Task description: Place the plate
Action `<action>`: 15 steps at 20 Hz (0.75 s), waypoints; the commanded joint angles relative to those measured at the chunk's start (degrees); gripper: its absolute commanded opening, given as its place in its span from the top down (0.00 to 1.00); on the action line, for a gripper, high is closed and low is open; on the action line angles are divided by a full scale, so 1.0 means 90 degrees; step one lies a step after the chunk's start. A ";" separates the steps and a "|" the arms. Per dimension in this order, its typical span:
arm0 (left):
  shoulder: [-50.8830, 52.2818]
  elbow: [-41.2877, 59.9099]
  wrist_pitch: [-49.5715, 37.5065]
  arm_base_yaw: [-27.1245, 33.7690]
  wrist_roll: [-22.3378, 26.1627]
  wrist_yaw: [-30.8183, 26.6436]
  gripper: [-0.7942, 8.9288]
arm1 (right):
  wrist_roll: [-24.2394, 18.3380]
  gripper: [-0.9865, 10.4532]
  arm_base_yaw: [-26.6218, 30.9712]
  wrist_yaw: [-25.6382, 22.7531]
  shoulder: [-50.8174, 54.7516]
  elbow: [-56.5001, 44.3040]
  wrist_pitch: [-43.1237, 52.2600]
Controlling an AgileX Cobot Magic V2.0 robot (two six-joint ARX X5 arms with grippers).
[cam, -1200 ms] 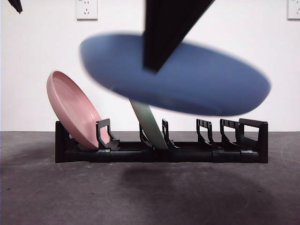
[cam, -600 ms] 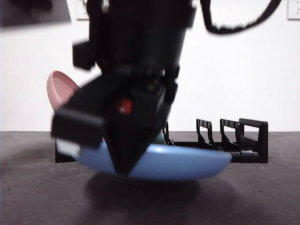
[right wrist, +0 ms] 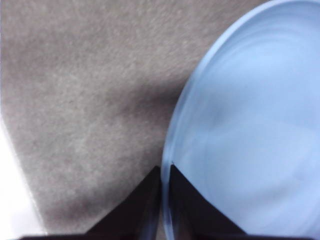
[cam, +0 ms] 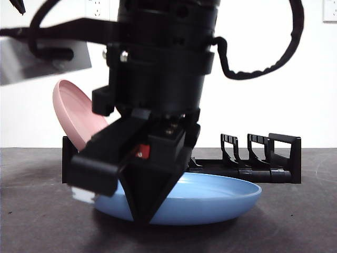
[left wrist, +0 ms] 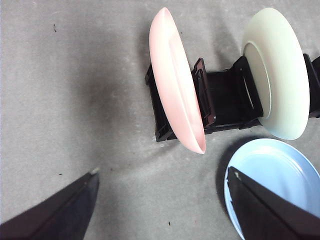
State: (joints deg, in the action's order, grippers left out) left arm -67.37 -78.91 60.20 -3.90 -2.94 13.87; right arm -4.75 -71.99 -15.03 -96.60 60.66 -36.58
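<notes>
The right gripper (right wrist: 165, 172) pinches the rim of the round light blue plate (cam: 210, 197), which lies flat on the grey table (cam: 295, 221) before the black dish rack (cam: 274, 158). The left gripper (left wrist: 162, 177) hangs spread above.

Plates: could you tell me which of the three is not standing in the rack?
The blue plate: it lies on the table before the rack, pinched at its rim by the right tool; pink and green stand slotted.

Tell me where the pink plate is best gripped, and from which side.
Probably the top rim of the pink plate, from above. It stands on edge in the rack, tilted, its lower rim in the slot; only the upper edge is free for an end effector.
</notes>
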 commanded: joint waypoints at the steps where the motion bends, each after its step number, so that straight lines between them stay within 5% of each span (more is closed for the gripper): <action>1: -0.0041 -0.0168 -0.0053 -0.0010 0.0063 0.0036 0.50 | -0.0046 0.88 -0.0083 0.0136 -0.0136 0.0046 0.0019; 7: -0.0041 -0.0168 -0.0049 -0.0010 0.0063 0.0036 0.50 | -0.0012 0.75 -0.0119 0.0495 -0.0121 0.0049 -0.0017; 10: -0.0041 -0.0168 -0.0056 -0.0010 0.0070 0.0036 0.50 | 0.0085 0.60 -0.0158 0.1061 0.0102 0.0114 -0.0044; 15: -0.0041 -0.0168 -0.0073 -0.0073 0.0066 0.0036 0.50 | 0.0372 0.61 -0.0129 0.1705 0.1336 0.0294 -0.0058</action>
State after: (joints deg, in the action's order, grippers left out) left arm -67.40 -78.91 60.14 -4.36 -2.94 13.87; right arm -2.61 -72.31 0.21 -84.25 61.91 -37.34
